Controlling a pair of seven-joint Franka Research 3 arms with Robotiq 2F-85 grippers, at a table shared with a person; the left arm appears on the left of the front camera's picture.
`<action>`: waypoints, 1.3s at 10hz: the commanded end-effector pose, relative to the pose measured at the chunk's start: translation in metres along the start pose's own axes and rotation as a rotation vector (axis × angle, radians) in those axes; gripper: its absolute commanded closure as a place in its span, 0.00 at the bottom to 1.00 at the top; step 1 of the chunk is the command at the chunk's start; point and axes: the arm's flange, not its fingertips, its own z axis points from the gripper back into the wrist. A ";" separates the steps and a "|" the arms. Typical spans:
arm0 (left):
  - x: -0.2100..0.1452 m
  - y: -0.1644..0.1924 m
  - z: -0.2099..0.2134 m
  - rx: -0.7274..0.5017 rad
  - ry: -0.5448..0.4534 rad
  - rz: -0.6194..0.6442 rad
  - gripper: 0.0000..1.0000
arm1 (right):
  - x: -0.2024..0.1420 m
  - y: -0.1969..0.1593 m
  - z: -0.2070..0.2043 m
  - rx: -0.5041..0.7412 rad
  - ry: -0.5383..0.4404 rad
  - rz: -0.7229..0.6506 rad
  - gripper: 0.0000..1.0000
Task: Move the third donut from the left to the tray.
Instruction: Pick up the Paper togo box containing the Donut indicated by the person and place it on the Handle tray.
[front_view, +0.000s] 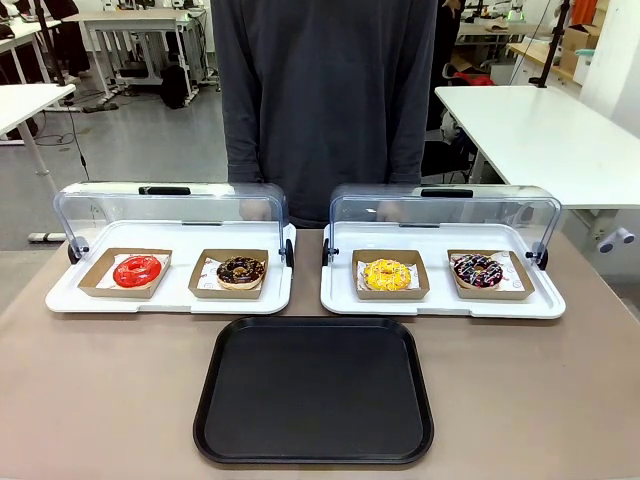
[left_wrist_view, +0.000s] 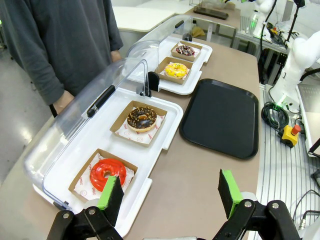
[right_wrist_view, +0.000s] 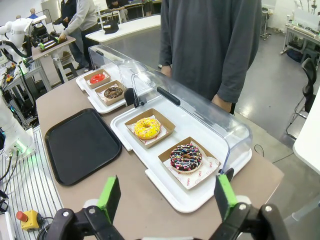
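The yellow-glazed donut (front_view: 386, 273) lies flat, hole up, in its cardboard holder (front_view: 390, 293) on the right-hand white tray (front_view: 440, 306), just behind the black tray (front_view: 315, 390). Being a ring, it has no long axis. The left gripper (left_wrist_view: 170, 192) and right gripper (right_wrist_view: 167, 196) have their jaws spread wide and hold nothing. Risks: the holder wall may buckle and tip the donut, and a gripper may strike the raised clear lid (front_view: 445, 205).

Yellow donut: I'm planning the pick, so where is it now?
In the front view the yellow donut sits in its holder on the right white tray, left of the sprinkled donut, just beyond the black tray.
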 end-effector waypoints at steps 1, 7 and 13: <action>0.001 0.000 0.002 -0.006 -0.006 -0.012 0.00 | 0.003 -0.004 0.000 -0.002 -0.026 0.024 0.00; 0.001 0.000 0.002 -0.006 -0.006 -0.012 0.00 | 0.003 -0.004 0.000 -0.002 -0.026 0.024 0.00; 0.001 0.000 0.002 -0.006 -0.006 -0.012 0.00 | 0.003 -0.004 0.000 -0.002 -0.026 0.024 0.00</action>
